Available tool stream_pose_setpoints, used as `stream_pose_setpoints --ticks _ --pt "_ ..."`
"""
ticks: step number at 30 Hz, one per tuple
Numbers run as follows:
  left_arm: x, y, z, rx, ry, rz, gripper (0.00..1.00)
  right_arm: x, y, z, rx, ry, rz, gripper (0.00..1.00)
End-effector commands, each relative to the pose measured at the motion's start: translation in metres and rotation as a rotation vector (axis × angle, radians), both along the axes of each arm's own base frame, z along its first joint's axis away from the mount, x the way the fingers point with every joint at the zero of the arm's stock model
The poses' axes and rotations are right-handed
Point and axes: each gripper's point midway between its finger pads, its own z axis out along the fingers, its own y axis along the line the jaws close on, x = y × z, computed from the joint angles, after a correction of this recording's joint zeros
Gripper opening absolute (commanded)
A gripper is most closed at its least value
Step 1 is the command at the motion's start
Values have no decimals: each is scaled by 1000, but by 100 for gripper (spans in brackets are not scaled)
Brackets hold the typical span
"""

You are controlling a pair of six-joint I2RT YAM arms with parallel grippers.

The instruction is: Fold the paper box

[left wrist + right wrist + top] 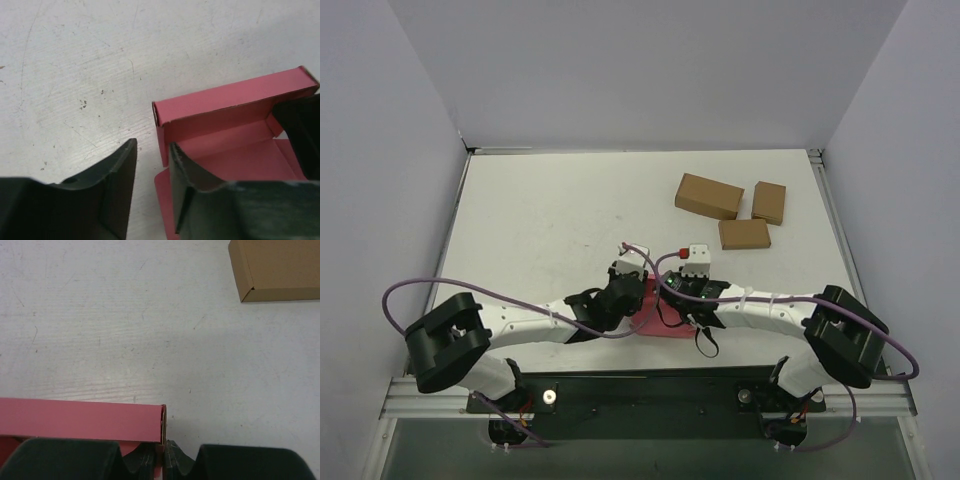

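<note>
The paper box is pink-red and partly folded, lying near the front middle of the table between both grippers. In the left wrist view the paper box has its back wall upright and its inside open. My left gripper is open, straddling the box's left end: one finger is inside the box, the other finger is outside over the table. My right gripper is shut on the right end wall of the paper box. In the top view the left gripper and right gripper flank the box.
Three brown cardboard boxes lie at the back right: a larger one, a small one and another. One brown box shows in the right wrist view. White walls surround the table.
</note>
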Motion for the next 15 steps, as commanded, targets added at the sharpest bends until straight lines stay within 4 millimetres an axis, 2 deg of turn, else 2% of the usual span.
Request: stream_pose_setpoints --ticks 1,4,8,9,13,15 --pt "-3 -13 43 -112 -78 -85 48 -2 -11 3 -88 42 13 0" --pt "-9 -17 55 -166 -95 -129 53 -1 -7 5 -80 49 19 0" --pt "-14 -11 59 -201 -93 -154 56 -1 -4 7 -61 78 40 0" --pt "-16 -6 52 -195 -80 -156 56 -2 1 10 -34 100 64 0" --pt "-18 18 59 -278 -68 -124 58 -5 4 11 25 222 123 0" --pt "-18 31 62 -308 -58 -108 64 -9 4 10 33 276 144 0"
